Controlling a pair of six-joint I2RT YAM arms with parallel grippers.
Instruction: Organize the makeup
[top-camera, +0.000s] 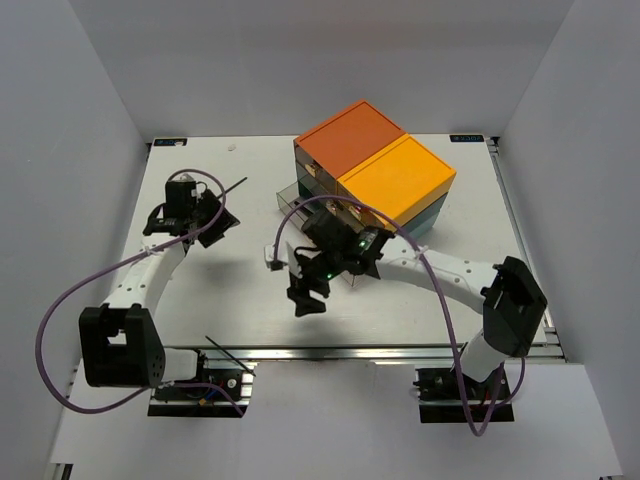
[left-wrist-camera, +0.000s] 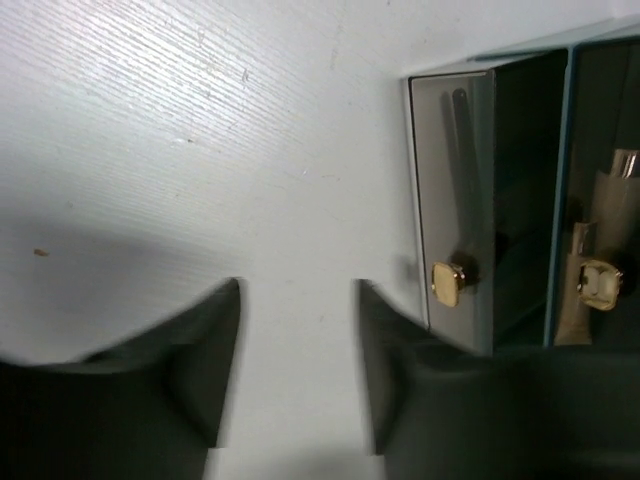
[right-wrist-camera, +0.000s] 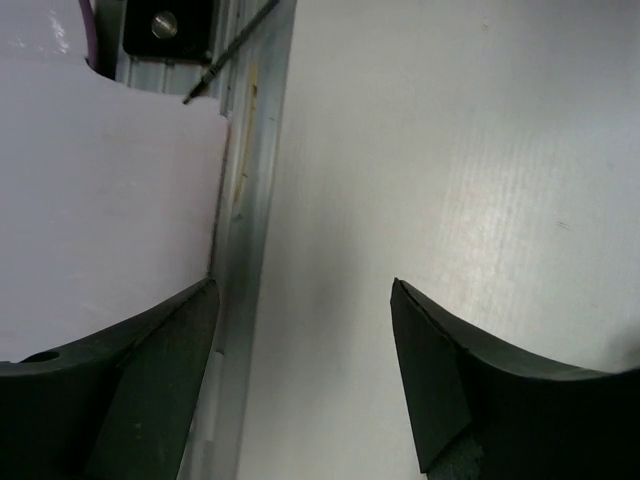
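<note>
My left gripper hangs open over bare table, with nothing between its fingers. It faces the drawer fronts. A thin black stick lies just beyond it, toward the drawer box. A second thin black stick rests at the front rail by the left arm's base. Beige makeup shows behind the clear front of one drawer. My right gripper is open and empty above the table's middle, close to the front rail.
The drawer box with orange and yellow tops stands at the back centre. One clear drawer is pulled out toward the left. Gold knobs sit on the drawer fronts. A metal rail runs along the table's near edge.
</note>
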